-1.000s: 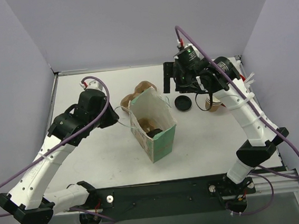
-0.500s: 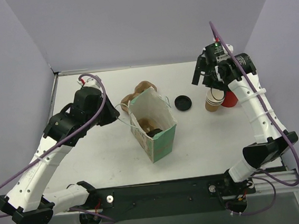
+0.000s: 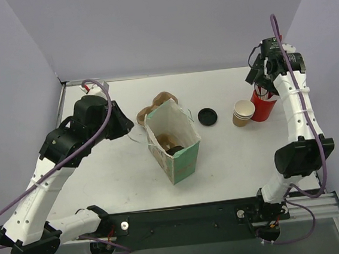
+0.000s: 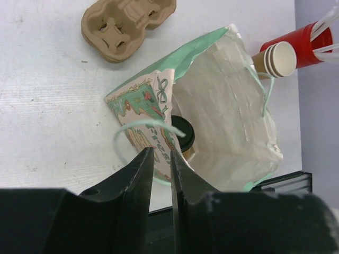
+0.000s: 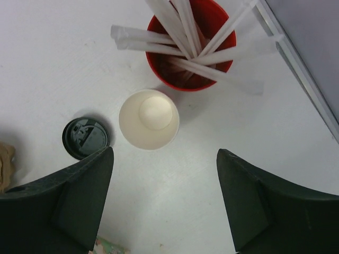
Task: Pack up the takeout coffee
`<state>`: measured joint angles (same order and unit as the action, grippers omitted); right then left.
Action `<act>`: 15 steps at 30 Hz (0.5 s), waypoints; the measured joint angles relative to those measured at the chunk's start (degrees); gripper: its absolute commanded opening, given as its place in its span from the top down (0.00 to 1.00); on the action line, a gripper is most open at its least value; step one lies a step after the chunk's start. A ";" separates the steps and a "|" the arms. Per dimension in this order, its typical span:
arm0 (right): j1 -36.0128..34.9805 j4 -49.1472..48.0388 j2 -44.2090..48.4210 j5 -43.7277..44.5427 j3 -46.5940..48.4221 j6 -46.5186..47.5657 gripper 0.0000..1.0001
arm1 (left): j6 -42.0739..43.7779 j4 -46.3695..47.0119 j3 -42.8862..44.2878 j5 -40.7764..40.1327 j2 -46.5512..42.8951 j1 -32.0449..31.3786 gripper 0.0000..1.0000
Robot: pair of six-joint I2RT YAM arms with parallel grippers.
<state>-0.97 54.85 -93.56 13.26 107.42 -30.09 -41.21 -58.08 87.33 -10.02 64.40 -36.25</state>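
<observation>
- White table [image 3: 113,168], lilac walls [image 3: 148,27].
- Takeout coffee [image 3: 243,112] stands open-topped at three o'clock from the bag [image 3: 185,161], just beside the red cup [image 3: 264,107].
- Right gripper [image 5: 164,159] spread wide.
- Left gripper [image 4: 160,153] pressed nearly together, empty.

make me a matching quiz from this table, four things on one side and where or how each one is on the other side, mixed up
Things
1. black lid
2. red cup
3. pulp cup carrier
4. brown paper cup

Places or states
A. holds white sticks
B. empty, behind the open paper bag
C. no lid on it, right beside the red cup
D. flat on the table, between the bag and the brown paper cup

Pairs: 1-D, 2-A, 3-B, 4-C
</observation>
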 measured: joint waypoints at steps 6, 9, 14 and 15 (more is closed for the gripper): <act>3.96 -5.05 -8.02 -0.17 1.81 2.38 0.40 | 1.01 -0.28 3.21 0.28 -0.22 0.46 0.69; 4.92 -6.49 -12.92 0.57 6.05 4.48 0.41 | 1.51 -0.66 3.48 0.68 -0.24 0.87 0.69; 4.94 -8.17 -16.65 1.64 10.01 6.49 0.44 | 1.84 -1.51 3.56 1.36 -0.22 1.51 0.69; 4.79 -8.33 -16.83 1.84 10.27 6.82 0.44 | 1.92 -1.60 3.58 1.46 -0.22 1.62 0.69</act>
<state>3.81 46.52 -110.39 15.09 117.69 -23.27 -39.29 -59.68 90.91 -8.56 64.18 -34.63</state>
